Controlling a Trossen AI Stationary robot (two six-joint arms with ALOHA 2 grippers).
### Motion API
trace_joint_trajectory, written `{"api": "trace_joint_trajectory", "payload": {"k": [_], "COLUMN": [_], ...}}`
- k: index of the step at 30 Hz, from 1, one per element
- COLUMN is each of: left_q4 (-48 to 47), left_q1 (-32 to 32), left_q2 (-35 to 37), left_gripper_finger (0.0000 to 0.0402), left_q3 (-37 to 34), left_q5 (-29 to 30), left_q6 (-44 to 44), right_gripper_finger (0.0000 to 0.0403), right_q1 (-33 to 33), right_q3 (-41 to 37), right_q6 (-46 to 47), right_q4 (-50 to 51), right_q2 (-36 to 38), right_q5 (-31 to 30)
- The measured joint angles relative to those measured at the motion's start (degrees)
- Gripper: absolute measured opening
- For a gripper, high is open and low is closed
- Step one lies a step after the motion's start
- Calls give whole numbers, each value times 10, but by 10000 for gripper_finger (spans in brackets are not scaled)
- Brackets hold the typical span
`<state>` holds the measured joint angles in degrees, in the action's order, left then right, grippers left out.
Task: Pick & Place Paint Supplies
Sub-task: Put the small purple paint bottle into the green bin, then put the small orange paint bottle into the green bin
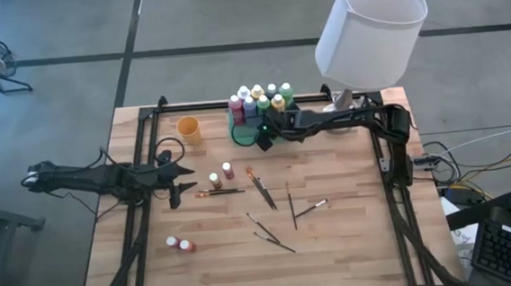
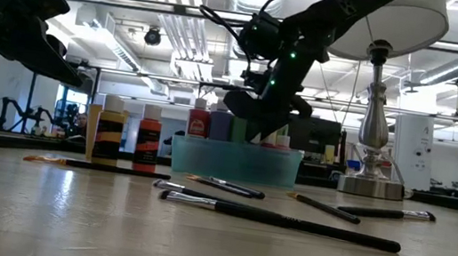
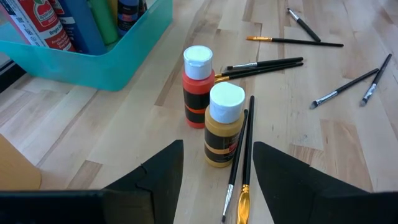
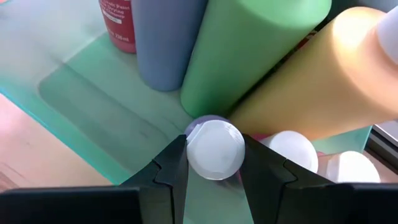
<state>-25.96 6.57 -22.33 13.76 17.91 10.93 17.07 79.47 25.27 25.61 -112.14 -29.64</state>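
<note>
Now, right gripper: you hold a bottle by its white cap, fingers closed on both sides, just over the green tray, among the bottles already standing there.
Handling: a small bottle looks light and stiff, but the smooth round cap may slip; you should grip low on the cap or at the neck.
Left gripper: you keep it half open and empty, above the table, pointing at two upright bottles, a red one and a yellow one.
Bottles outside the tray: four, I think, because two more are near the front edge.
Bottles in the tray: about nine; some hide each other.
Brushes: about eight on the wood; thin and light, you take them at the middle of the handle.
Far: one orange cup and one lamp.
</note>
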Motion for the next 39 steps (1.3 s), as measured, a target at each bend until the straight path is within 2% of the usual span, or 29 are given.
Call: {"api": "trace_joint_trajectory", "payload": {"k": [7,14,18,28,39], "left_q4": [0,0,0,0,0], "left_q1": [0,0,0,0,0], "left_q2": [0,0,0,0,0], "left_gripper_finger": [200,200,200,200,200], "left_q3": [0,0,0,0,0], "left_q5": [0,0,0,0,0], "left_q6": [0,0,0,0,0], "right_gripper_finger": [110,185,197,159,123], "right_q1": [9,12,11,9,-18], "right_q3": [6,6,6,6,7], "right_q6": [-2,-4,-14,-30,-59], "right_q4": [1,-6,-9,-9,15], "right_q2": [0,0,0,5,72], "right_q5": [8,-11,-19,-19,-19]}}
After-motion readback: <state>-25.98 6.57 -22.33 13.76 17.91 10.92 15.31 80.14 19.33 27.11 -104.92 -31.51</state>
